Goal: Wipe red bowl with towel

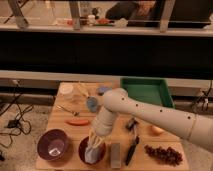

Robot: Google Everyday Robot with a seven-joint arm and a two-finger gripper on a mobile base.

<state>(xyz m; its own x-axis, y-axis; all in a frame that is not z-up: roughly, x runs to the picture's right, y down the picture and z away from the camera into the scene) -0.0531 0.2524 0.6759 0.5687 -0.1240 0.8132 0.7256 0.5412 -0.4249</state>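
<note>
Right now we have our end effector (96, 141) lowered over the near edge of the table (62, 122), pointing down into the red bowl (92, 151). It is grasping the towel (92, 151), a pale bluish cloth that hangs from it and bunches in the bowl's hollow. We hold the cloth from above so its loose end drapes onto the inner surface, which is where the wiping has to happen; our judgement is that we are about to let go of the cloth in the bowl.

The red bowl sits at the front of the table, just right of a larger purple bowl (53, 145) that has something pale inside. A grey block (115, 154) lies just beside the red bowl on its other side, close enough that a wide sweep could nudge it. Beyond that lie a dark utensil (132, 148) and a cluster of dark grapes (164, 154). An orange-red item (78, 121) lies behind the bowls, and a green tray (146, 90) occupies the far right corner.

The table is light wood on a speckled floor, with cables (14, 117) trailing at the left. Behind it runs a dark counter wall, and a person (134, 10) sits beyond the ledge.
</note>
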